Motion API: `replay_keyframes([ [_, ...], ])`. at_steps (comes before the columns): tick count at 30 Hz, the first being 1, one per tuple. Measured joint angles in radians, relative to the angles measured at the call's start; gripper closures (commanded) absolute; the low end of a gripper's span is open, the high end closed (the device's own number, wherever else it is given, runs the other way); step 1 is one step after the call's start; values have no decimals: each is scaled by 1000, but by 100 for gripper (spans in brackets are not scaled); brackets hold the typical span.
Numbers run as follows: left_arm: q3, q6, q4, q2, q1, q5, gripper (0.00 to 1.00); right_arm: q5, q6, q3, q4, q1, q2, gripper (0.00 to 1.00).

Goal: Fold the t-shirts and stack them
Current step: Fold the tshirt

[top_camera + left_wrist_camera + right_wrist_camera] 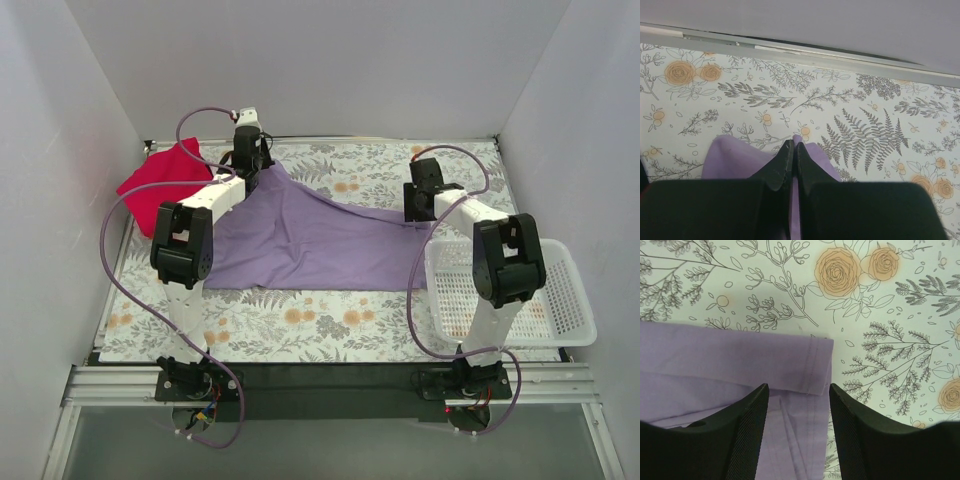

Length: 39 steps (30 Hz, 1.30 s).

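The left pincer is clamped on the lavender t-shirt; the right pincer stands half open over its hemmed corner. The red t-shirt lies bunched far left on the counter.

Lavender t-shirt: pale purple plain cloth, spread mostly flat and lightly creased across the middle of the floral table cover.
Outline: long, straight near edge; the cloth is deepest at the left, and stays broad to its right end.
Far-left corner: drawn up into a peak, pinched between the closed fingers of the left gripper.
Right end: a stitched hem lying flat, one layer over another.
Red t-shirt: bright red, unfolded, crumpled in a heap at the far left of the table, beside the lavender shirt's raised corner; contact cannot be told.
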Motion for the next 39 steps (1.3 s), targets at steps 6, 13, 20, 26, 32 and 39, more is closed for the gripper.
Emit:
replay_keyframes([
  [6, 0, 0, -1, 0, 0, 3, 100, -45, -11, 19, -11, -24, 64, 57],
  [13, 0, 2, -1, 0, 0, 3, 100, -69, -12, 32, -24, -39, 86, 57],
  [20, 0, 2, -1, 0, 0, 3, 100, -71, -12, 37, -45, -46, 87, 60],
  [26, 0, 2, -1, 0, 0, 3, 100, -76, -16, 42, -51, -50, 92, 85],
  [32, -1, 2, 0, 0, 0, 1, 100, -89, -21, 54, -54, -50, 99, 99],
  [39, -74, 3, 30, -40, 0, -27, 100, -89, -28, 78, -72, -54, 99, 99],
])
